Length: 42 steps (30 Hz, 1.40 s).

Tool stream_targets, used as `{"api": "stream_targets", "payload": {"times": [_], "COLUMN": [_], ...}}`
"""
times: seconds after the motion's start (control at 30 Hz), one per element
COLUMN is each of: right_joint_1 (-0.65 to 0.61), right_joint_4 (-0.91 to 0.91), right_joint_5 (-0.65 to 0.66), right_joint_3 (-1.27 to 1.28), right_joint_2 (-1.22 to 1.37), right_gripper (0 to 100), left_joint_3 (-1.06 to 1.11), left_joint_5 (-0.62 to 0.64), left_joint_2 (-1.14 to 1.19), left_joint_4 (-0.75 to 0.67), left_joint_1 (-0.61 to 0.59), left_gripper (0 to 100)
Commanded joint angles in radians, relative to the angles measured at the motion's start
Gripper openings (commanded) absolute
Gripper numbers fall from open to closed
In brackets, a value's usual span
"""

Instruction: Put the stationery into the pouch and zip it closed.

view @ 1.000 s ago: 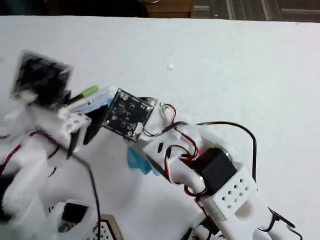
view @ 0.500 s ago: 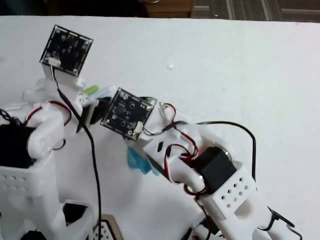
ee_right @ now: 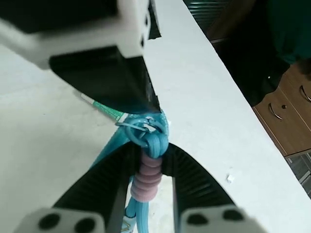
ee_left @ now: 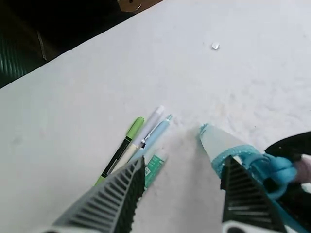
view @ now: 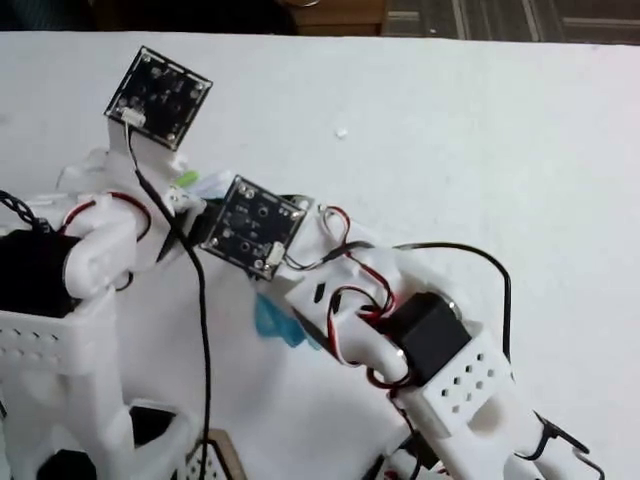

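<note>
- Left gripper (ee_left: pixel 183 167): jaws are spread wide and nothing is held.
- Pens (ee_left: pixel 141 141) are bunched on the table (ee_left: pixel 243 73), just beside one jaw tip. The pouch (ee_left: pixel 218 143) corner sits by the other.
- High view: the green pen (view: pixel 185 180) is seen at about 11 o'clock from the pouch.
- The pens' long axis is judged to run roughly along the left gripper's reach, so the jaws would close across it.
- Right gripper (ee_right: pixel 150 150) is clamped on the pouch's pull cord (ee_right: pixel 146 182). The left arm is judged nearer to the pens.
</note>
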Motion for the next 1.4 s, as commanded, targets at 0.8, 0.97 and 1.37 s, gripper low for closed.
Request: {"api": "stream_targets", "payload": {"times": [0.8, 0.97, 1.37], "right_joint_1": [0.004, 0.004, 0.036], "right_joint_4": [-0.001, 0.004, 0.042], "right_joint_5": [0.005, 0.005, 0.084], "right_joint_3": [0.025, 0.025, 0.023], "right_joint_2": [0.007, 0.005, -0.11], "right_gripper": [1.7, 1.7, 1.7], "left_joint_3": [0.055, 0.046, -0.115], "left_joint_5": [-0.101, -0.101, -0.035], "left_joint_2": [0.11, 0.248, 0.478], "left_joint_4": [0.006, -0.014, -0.028], "left_joint_1": [0.001, -0.036, -0.079], "left_gripper": [26, 26, 2]}}
